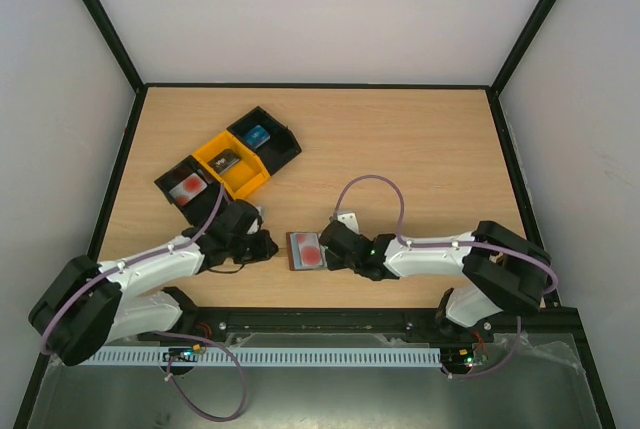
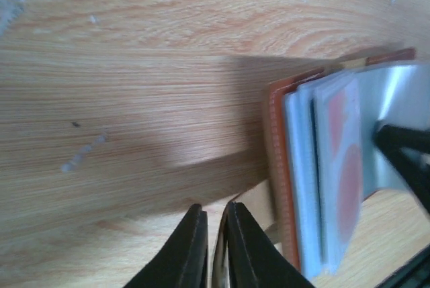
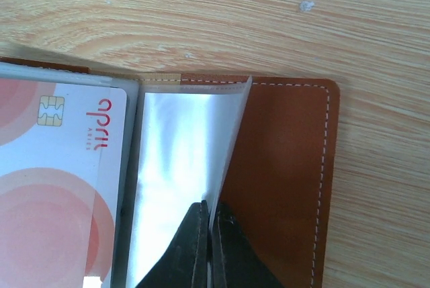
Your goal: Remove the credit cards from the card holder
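Top view only: three trays (image 1: pixel 252 182) sit well beyond the left fingertips, holding a white red-blotched card (image 1: pixel 188 185), a dark card (image 1: pixel 228 161) and a blue card (image 1: pixel 258 135). The left gripper (image 2: pixel 213 251) has its fingers pressed nearly together on a thin tan strap, with the open card holder (image 2: pixel 282 167) just right of the tips. Its pocketed red-blotched card (image 3: pixel 60 187) shows chip and print only in the right wrist view. The right gripper (image 3: pixel 207 248) pinches a clear sleeve (image 3: pixel 181 147), with that card left of its fingers and brown leather right.

Left jaws nearly together over wood table (image 2: pixel 134 100), open card holder (image 2: pixel 279 154) at right, red-blotched card (image 2: pixel 342 174) inside
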`<state>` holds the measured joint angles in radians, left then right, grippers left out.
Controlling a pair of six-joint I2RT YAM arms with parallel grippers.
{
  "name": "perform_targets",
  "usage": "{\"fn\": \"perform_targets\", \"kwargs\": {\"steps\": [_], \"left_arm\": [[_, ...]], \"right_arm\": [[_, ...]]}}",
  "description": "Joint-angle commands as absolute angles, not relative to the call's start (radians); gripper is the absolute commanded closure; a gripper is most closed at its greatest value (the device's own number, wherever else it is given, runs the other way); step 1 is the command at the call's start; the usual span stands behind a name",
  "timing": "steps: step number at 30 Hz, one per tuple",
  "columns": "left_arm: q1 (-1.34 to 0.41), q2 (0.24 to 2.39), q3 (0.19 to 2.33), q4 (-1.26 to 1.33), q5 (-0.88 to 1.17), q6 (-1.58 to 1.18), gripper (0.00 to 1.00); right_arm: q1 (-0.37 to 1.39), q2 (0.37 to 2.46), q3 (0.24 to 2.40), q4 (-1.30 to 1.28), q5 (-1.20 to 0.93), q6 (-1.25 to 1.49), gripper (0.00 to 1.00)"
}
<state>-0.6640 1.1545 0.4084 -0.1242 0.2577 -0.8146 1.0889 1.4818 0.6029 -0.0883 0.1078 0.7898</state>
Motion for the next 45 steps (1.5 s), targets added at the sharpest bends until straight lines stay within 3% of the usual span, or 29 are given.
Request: {"fn": "perform_targets", "kwargs": {"steps": [1, 6, 14, 16, 20, 24, 29, 33, 39, 45], "left_arm": [[-0.653, 1.153, 0.452, -0.223, 0.211, -0.801, 0.81], [-0.653, 1.077, 0.533, -0.304, 0.198, -0.809, 0.63], [-0.695, 1.024, 0.579, -0.209, 0.27, -0.863, 0.55], [-0.702, 1.047, 0.569, -0.151, 0.315, -0.859, 0.56], [-0.703, 1.119, 0.496, 0.023, 0.393, -0.879, 0.69], [-0.708, 1.212, 0.472, 0.096, 0.403, -0.863, 0.78], [-0.71, 1.269, 0.436, 0.161, 0.416, -0.852, 0.82], [-0.71, 1.297, 0.393, 0.214, 0.42, -0.863, 0.84], [-0.71, 1.31, 0.36, 0.273, 0.441, -0.888, 0.86], [-0.71, 1.307, 0.355, 0.299, 0.456, -0.909, 0.87]], "right_arm": [[1.089, 1.458, 0.571, -0.083, 0.12, 0.817, 0.97], [1.089, 1.412, 0.56, -0.046, 0.08, 0.823, 0.96], [1.089, 1.403, 0.537, 0.014, 0.031, 0.845, 0.98], [1.089, 1.406, 0.534, 0.014, 0.034, 0.847, 0.98], [1.089, 1.401, 0.529, 0.013, 0.044, 0.847, 0.97], [1.089, 1.401, 0.535, -0.033, 0.097, 0.85, 0.83], [1.09, 1.376, 0.611, -0.155, 0.024, 0.838, 0.74], [1.091, 1.275, 0.672, -0.239, 0.008, 0.852, 0.72], [1.092, 1.176, 0.745, -0.237, -0.038, 0.852, 0.72], [1.091, 1.234, 0.691, -0.008, -0.218, 0.909, 0.83]]}}
